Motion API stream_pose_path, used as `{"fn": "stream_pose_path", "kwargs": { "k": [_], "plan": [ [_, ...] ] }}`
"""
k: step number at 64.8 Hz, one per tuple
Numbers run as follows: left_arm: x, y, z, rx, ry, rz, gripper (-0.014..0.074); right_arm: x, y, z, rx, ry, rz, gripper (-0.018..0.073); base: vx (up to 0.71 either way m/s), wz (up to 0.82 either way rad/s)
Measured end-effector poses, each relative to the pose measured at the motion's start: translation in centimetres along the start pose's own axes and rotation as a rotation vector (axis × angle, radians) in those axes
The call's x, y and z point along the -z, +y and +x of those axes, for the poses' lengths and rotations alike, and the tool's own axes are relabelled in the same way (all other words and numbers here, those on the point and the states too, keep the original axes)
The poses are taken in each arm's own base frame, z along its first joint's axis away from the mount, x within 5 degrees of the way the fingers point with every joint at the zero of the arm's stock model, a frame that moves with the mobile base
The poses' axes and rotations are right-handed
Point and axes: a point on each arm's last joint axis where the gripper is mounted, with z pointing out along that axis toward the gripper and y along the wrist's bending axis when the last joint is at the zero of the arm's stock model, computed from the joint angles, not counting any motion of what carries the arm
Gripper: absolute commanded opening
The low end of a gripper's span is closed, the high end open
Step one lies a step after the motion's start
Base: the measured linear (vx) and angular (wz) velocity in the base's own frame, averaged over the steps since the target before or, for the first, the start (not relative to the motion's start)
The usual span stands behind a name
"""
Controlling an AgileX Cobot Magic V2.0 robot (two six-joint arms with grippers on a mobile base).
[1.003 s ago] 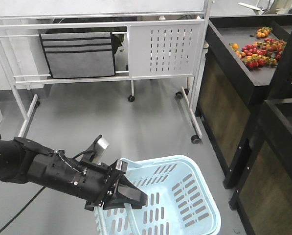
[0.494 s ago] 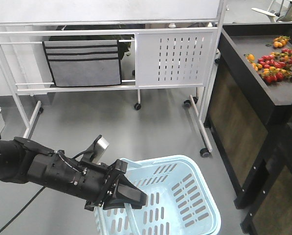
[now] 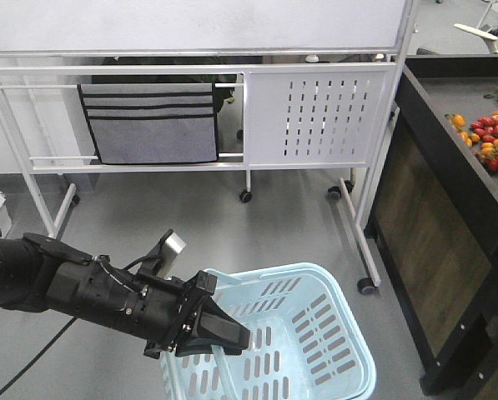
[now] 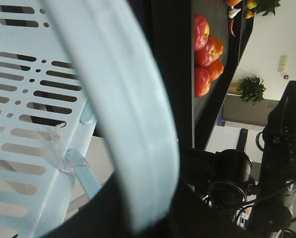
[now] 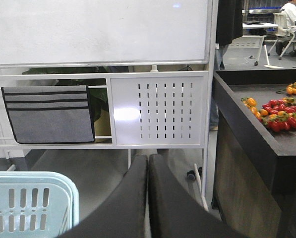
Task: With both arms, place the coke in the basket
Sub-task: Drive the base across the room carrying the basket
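Left black pincer (image 3: 230,337) grips the folding handle (image 4: 133,124) of the light-blue slotted plastic basket (image 3: 274,272), judged light yet swing-prone; right pincer (image 5: 148,191) closed, empty.

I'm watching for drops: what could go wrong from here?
The basket is held by the left gripper alone, by its handle, so it could tilt or slip. The right gripper is shut and empty, and no coke shows in any view. The dark counter stands near; the basket could knock it.
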Motion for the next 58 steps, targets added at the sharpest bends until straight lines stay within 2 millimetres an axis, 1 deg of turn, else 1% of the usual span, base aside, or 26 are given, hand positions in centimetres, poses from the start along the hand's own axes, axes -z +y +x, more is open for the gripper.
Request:
{"fn": "stream_pose_path", "kwargs": {
  "k": [24, 58],
  "plan": [
    [0.00, 0.00, 0.00, 0.000, 0.000, 0.000, -0.0006, 0.00, 0.00, 0.00, 0.000, 0.000, 0.000, -0.0010, 0.21, 0.12],
    [0.00, 0.00, 0.00, 0.000, 0.000, 0.000, -0.0006, 0.00, 0.00, 0.00, 0.000, 0.000, 0.000, -0.0010, 0.20, 0.27]
  ]
}}
